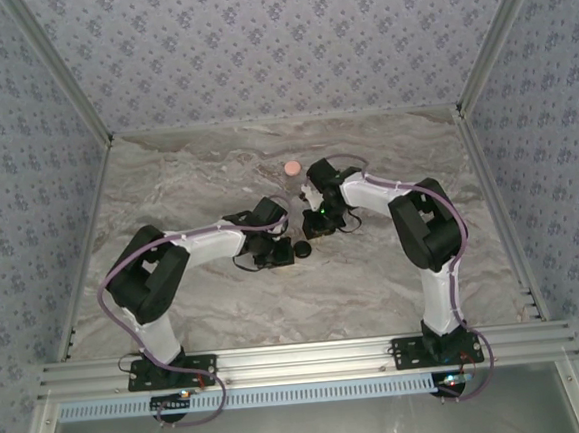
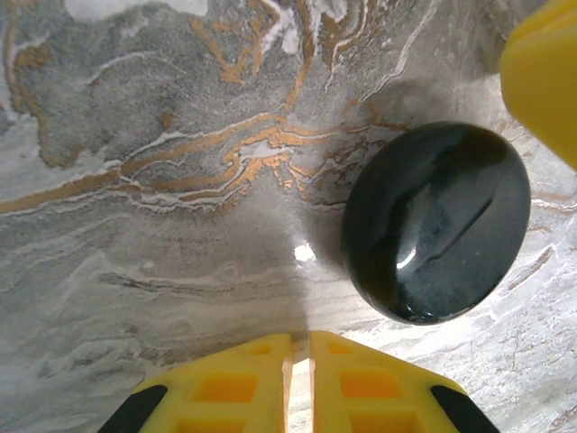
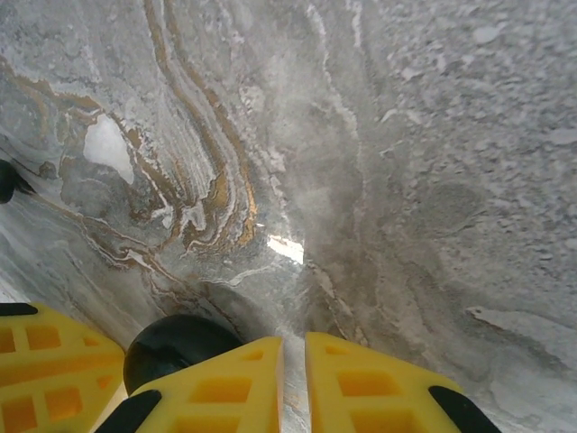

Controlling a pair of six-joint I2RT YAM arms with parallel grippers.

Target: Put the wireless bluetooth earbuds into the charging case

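Observation:
A glossy black oval charging case (image 2: 437, 221), closed with a seam across its top, lies on the marble table (image 2: 135, 225). In the top view it sits mid-table (image 1: 301, 248). My left gripper (image 2: 301, 338) hovers just left of it (image 1: 275, 248), shut, with only a thin slit of table showing between the yellow fingers. My right gripper (image 3: 294, 341) is just behind the case (image 1: 318, 224), also shut with nothing seen in its slit; the case (image 3: 176, 347) peeks out beside its left finger. The earbuds are out of view.
A round pink piece (image 1: 293, 167) lies farther back on the table. A small black shape (image 3: 4, 180) is cut by the left edge of the right wrist view; what it is cannot be told. The two grippers stand close together beside the case.

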